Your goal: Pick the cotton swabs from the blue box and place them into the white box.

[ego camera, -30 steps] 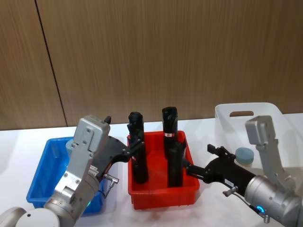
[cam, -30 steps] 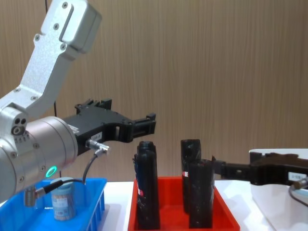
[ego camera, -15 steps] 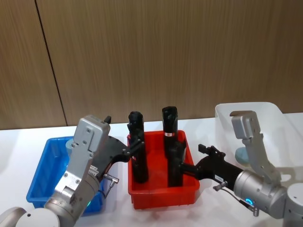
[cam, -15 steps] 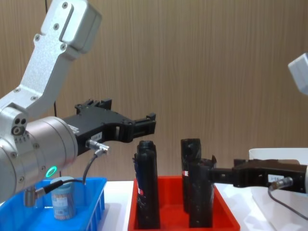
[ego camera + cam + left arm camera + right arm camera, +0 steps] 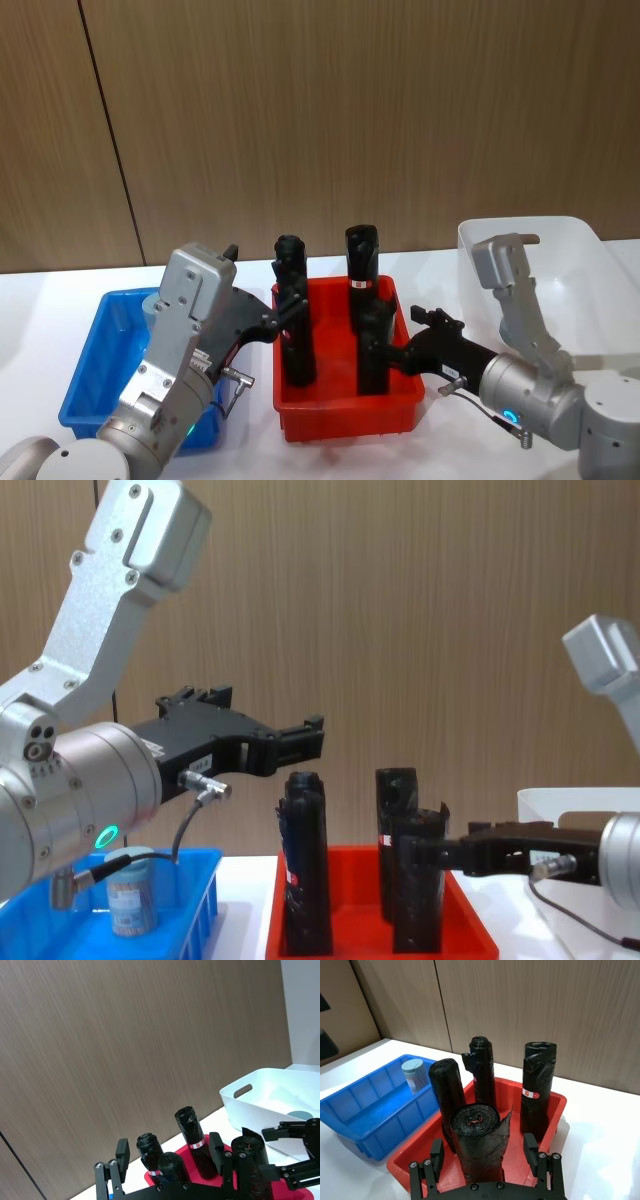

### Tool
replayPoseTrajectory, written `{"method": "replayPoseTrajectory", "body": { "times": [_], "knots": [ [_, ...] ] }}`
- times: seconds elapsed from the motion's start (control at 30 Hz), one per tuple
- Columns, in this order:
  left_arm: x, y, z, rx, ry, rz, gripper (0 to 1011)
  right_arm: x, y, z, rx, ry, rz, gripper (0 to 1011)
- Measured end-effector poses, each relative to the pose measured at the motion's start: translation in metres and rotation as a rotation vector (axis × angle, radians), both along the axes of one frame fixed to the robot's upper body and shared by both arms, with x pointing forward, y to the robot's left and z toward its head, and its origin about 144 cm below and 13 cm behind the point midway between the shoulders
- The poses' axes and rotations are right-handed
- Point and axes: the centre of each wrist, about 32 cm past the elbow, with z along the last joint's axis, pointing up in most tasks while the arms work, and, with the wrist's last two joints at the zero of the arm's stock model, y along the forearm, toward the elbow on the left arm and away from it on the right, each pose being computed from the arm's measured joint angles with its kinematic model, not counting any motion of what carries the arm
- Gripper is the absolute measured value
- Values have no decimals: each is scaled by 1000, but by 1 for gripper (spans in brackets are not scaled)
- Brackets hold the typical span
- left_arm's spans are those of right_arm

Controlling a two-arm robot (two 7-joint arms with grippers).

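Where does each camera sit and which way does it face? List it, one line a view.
Head: high up, looking forward and down at the blue box, red tray and white box; both arms show, with the left claw and right claw.
Chest: lower, looking across the table; the left arm shows large.
Left wrist: behind the left claw, facing the white box.
Right wrist: behind the right claw, facing the red tray and black rolls.
Shared: all four show the black rolls in the tray.
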Motion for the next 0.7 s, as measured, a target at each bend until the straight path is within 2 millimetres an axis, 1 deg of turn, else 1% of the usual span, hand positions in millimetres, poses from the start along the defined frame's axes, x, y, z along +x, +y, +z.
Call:
{"method": "replayPoseTrajectory", "body": {
  "times": [0.6,0.7],
  "knots": [
    [0,0,0,0,0,0,1004,20,17,-4,-5,10,14,1001],
    [0,0,0,0,0,0,1004,23,20,-4,-9,11,14,930]
  ]
}}
